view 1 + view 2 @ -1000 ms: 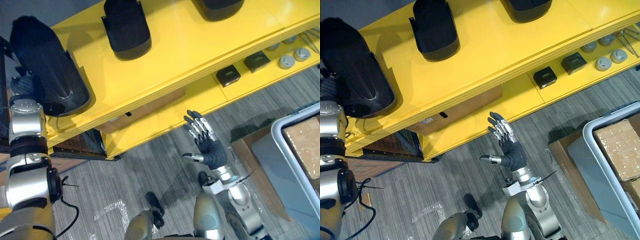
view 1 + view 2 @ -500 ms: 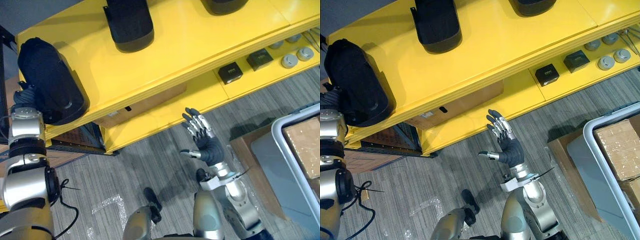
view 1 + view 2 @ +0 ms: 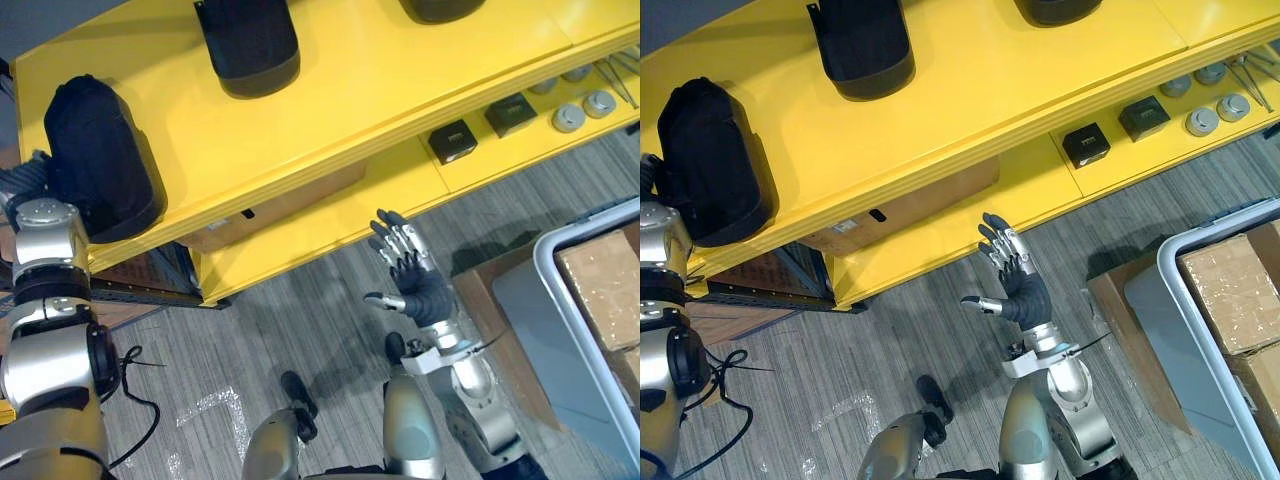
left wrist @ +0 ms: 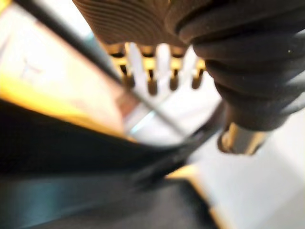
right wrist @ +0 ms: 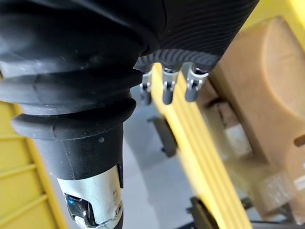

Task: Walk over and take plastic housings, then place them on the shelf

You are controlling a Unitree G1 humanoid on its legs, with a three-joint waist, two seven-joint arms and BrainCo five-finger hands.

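Three black plastic housings stand on the yellow shelf's top board [image 3: 400, 70]: one at its left end [image 3: 100, 155], one further along [image 3: 248, 45], and a third cut off by the view's edge [image 3: 435, 8]. My left hand [image 3: 22, 178] sits just beside the left-end housing, partly cut off by the view's left edge. In the left wrist view its fingers [image 4: 151, 83] reach out straight above the dark housing [image 4: 71, 157], not wrapped round it. My right hand [image 3: 418, 290] is raised over the floor in front of the lower shelf, open and empty.
The lower shelf board carries two small black boxes [image 3: 452, 142] and round grey metal parts [image 3: 568, 118]. A cardboard box [image 3: 270, 210] sits under the top board. A grey bin [image 3: 560, 300] with cardboard boxes stands on the floor at the right.
The left hand's fingers have let go of the left-end housing, which now rests on the shelf. The whole view has shifted a little. The right hand stays raised and open.
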